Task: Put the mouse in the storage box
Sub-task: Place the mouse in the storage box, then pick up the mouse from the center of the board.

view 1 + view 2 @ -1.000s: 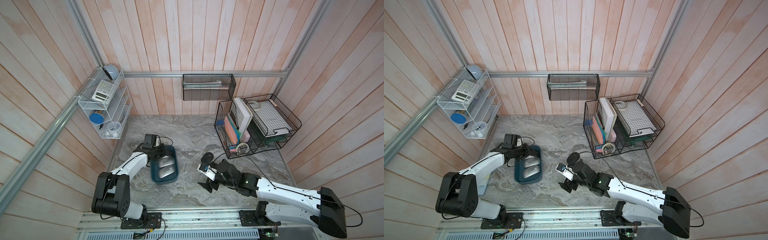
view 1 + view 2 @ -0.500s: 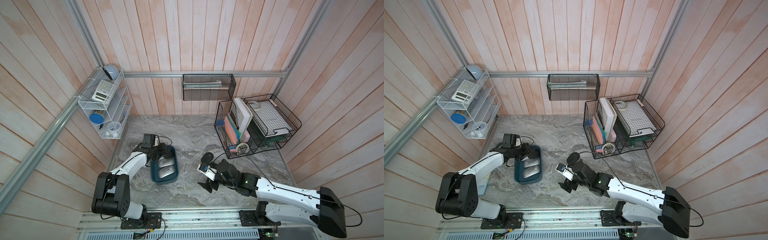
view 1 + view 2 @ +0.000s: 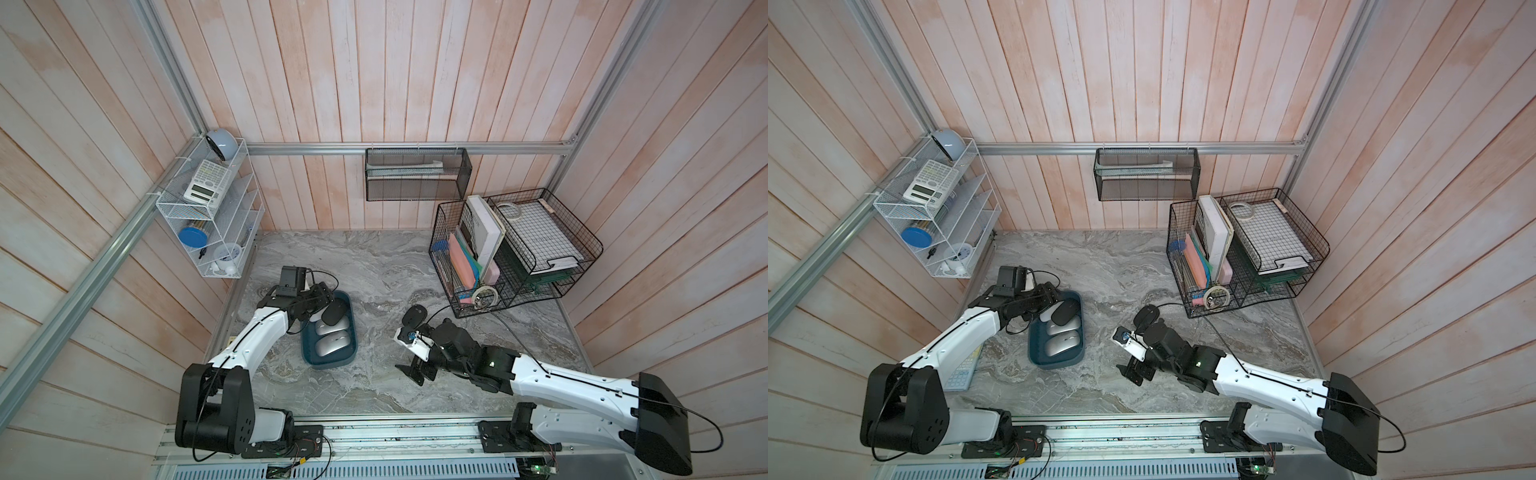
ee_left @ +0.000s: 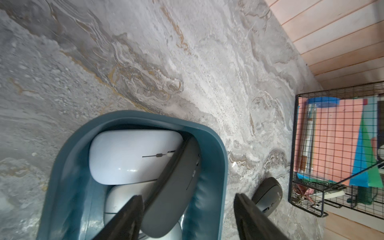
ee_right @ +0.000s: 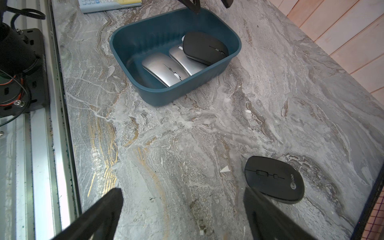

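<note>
Evidently the placing was ending — my left gripper (image 4: 188, 198) stood, jaws apart, over the dark mouse (image 4: 176, 182) tilted on silver mice (image 5: 164, 68) inside the storage box (image 4: 216, 158), lower centre of the left wrist view — and next my right gripper (image 5: 181, 191), wide and empty, needed lowering onto the black mouse (image 5: 274, 178), lower right of its wrist view.

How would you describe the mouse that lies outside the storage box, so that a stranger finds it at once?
Start at the black wire baskets in the far right corner of the marble table. Just off their near left corner, a black oval mouse lies flat on the bare marble. It is the only mouse outside the teal storage box.
</note>
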`<state>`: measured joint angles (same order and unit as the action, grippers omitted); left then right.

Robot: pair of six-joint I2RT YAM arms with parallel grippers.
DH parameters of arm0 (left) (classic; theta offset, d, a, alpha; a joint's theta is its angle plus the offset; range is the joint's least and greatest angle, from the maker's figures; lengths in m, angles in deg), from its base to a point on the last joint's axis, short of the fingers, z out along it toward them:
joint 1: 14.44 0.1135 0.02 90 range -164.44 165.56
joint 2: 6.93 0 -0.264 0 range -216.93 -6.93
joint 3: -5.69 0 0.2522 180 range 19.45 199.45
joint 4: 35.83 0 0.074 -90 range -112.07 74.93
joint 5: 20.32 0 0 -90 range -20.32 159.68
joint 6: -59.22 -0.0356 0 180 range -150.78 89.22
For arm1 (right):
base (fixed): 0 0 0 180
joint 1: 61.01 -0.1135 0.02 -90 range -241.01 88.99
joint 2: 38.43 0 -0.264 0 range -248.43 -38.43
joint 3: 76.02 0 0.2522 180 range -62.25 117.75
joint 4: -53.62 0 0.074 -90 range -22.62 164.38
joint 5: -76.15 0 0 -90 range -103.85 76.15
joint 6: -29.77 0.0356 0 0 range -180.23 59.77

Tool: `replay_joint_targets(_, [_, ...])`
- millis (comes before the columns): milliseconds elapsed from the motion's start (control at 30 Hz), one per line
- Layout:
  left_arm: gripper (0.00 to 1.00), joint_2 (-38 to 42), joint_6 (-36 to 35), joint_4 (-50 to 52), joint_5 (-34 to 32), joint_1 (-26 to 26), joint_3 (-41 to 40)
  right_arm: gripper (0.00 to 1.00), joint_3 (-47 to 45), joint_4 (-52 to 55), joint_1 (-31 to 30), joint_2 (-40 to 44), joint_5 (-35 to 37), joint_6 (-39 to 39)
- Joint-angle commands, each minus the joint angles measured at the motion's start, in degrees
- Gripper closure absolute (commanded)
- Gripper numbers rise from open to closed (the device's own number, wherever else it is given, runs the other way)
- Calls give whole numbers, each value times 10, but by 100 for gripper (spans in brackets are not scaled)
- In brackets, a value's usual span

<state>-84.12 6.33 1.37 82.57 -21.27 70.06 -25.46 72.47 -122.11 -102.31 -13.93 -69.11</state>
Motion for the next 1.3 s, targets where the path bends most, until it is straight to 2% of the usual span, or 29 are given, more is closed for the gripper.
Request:
replay_joint_targets(0, [25,31,-4,24,-16,2,20,2,5,-6,-3,-9,25,21])
replay_joint_targets(367, [22,143,-15,92,9,2,20,2,25,16,3,-8,249,156])
replay_joint_targets(567, [22,200,-21,130,30,2,17,2,32,33,43,-14,227,216])
replay_joint_targets(700, [21,233,-37,162,46,2,11,3,64,87,90,-47,215,320])
replay_joint_targets(800, [20,249,-53,192,52,2,12,7,79,103,114,-83,190,376])
replay_joint_targets(967, [20,275,-76,214,47,2,6,7,123,133,116,-160,213,422])
replay_joint_targets(1100, [19,267,-82,211,41,3,-6,5,162,145,115,-220,238,472])
replay_joint_targets(1267, [19,266,-83,206,49,3,-11,4,249,224,115,-298,272,555])
